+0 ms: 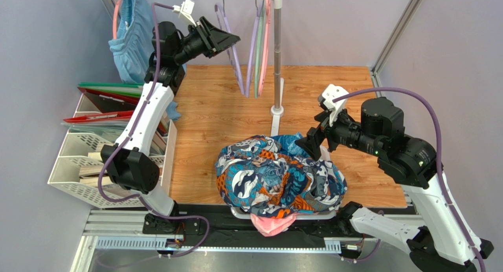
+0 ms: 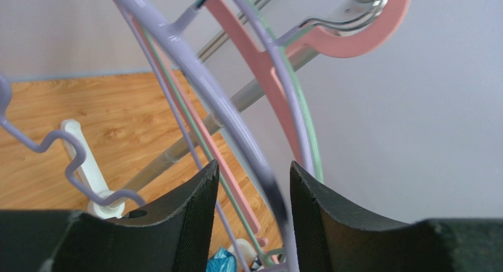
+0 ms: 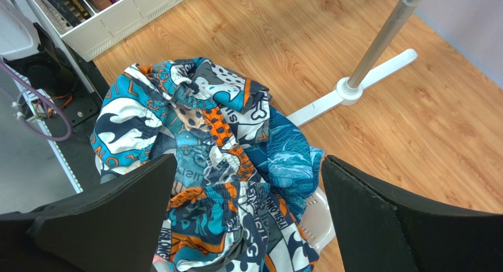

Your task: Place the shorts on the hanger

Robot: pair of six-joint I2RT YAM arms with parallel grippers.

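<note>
Wooden worktop [image 1: 206, 107] carries the shorts [image 1: 277, 175], heaped at its near edge under the wide-open right gripper [image 1: 310, 143]. At the far edge the left gripper [image 2: 254, 189] is closing around the lavender hanger [image 2: 224, 107]. If it closes carelessly, I think it may also pinch the neighbouring lavender hanger [image 2: 260, 65].

Hanger: the thin lavender plastic clothes hanger [image 2: 232, 116] looked smooth and glossy, with light streaks along its arm.
Shorts: the swirl-printed orange, teal and navy cloth shorts [image 3: 201, 166] looked soft, matt and crumpled.
Table: the light-brown wood-grain tabletop [image 1: 224, 113] was smooth, faintly sheened.
Pole: the grey metal rack pole [image 1: 277, 48] was polished.
Pads: the black pads [image 2: 189, 225] of the left gripper [image 2: 252, 169] were matt and finely ribbed.
</note>
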